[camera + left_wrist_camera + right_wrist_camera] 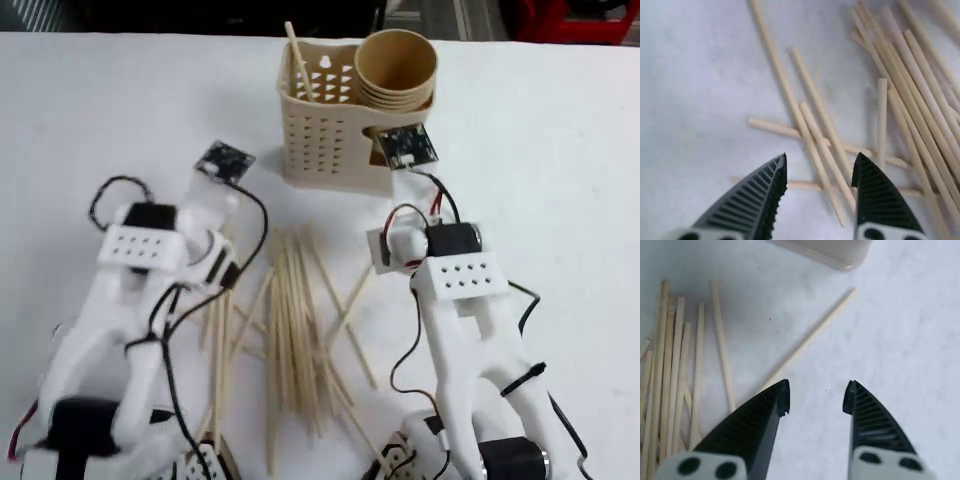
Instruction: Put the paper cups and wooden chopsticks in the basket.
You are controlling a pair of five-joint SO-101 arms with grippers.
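Cups [397,68] and one chopstick [298,58] are lodged in the basket [318,145] (the loose pile [293,320] is yet to be moved), with left gripper [819,172] and right gripper [815,392] held open, empty.

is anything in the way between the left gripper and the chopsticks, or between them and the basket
Nothing visible. The open left gripper hangs right over loose chopsticks, with only air between. From them to the basket there is just bare table; the right arm stands beside that path.
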